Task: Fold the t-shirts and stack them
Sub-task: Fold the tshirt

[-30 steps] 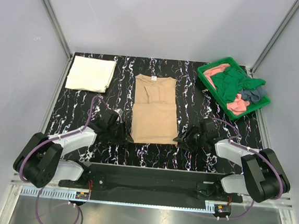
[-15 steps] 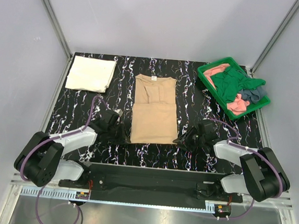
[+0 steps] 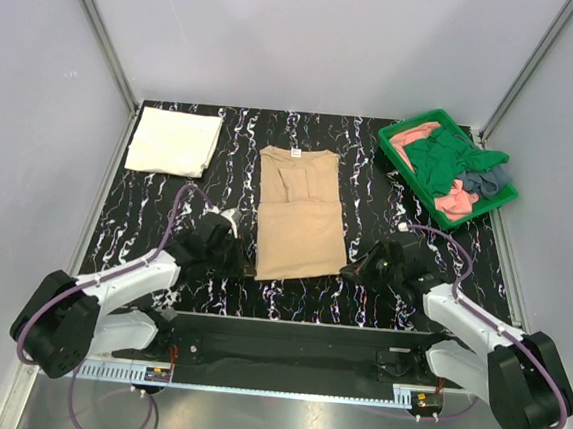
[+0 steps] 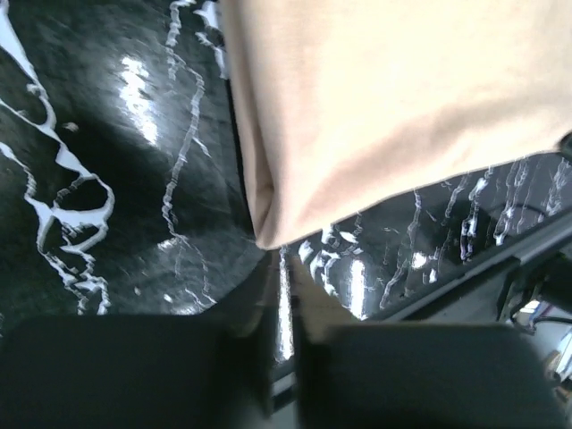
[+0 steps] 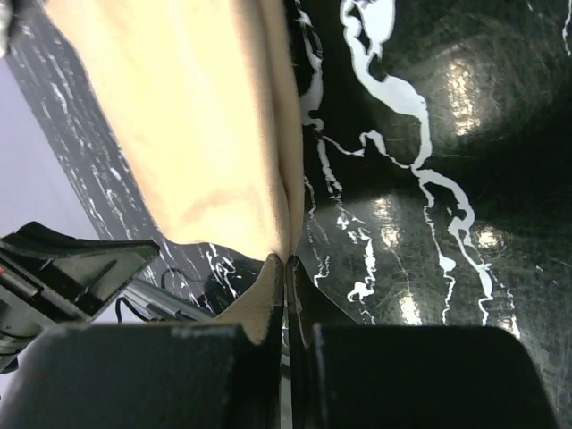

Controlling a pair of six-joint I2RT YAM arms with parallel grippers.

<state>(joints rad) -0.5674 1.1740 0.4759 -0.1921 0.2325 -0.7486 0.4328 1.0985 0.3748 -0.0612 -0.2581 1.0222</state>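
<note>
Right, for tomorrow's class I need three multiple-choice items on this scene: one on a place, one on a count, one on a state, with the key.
1. Where on the table does the folded cream-white t-shirt lie?
A far left corner
B near right corner
C centre

2. How many t-shirts lie on the table outside the green tray?
A one
B two
C four

3. The right gripper is:
A open over the tray
B shut on the tan t-shirt at its near corner
C shut, holding nothing

Key:
1 A: the top view shows it far left.
2 B: only the tan and cream-white ones lie outside.
3 B: the right wrist view shows tan cloth pinched between its fingers.
</note>
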